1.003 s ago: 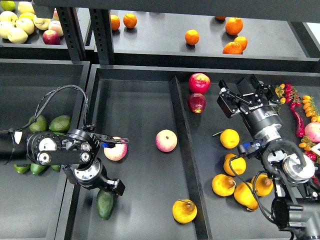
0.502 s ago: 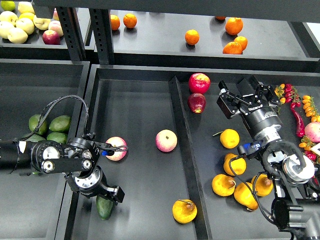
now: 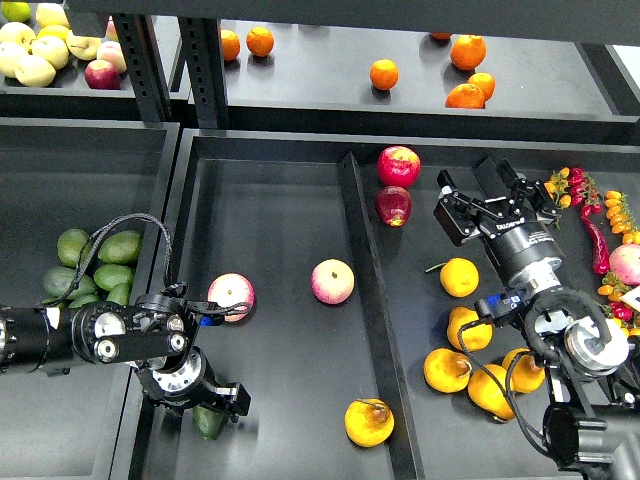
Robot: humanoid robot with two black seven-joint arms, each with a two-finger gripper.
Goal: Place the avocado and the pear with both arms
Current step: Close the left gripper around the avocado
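Note:
The dark green avocado [image 3: 208, 424] lies at the front left corner of the middle tray [image 3: 270, 180], mostly hidden under my left gripper [image 3: 213, 398]. That gripper is dark and seen from above, so its fingers cannot be told apart. The yellow-orange pear [image 3: 369, 421], with a brown patch at its stem, lies at the front of the same compartment, next to the divider [image 3: 365, 290]. My right gripper [image 3: 487, 190] hovers over the right compartment, open and empty, well away from the pear.
Two pinkish apples [image 3: 231, 296] [image 3: 332, 281] lie in the middle compartment. Two red apples [image 3: 398, 166] and several yellow pears [image 3: 459, 277] are in the right compartment. Lighter avocados [image 3: 112, 275] lie at the right side of the left tray. Oranges [image 3: 384, 74] sit on the back shelf, chillies [image 3: 597, 245] at far right.
My left arm has moved towards the front, and its gripper now covers more of the avocado, which has stayed put. The right gripper has barely shifted.

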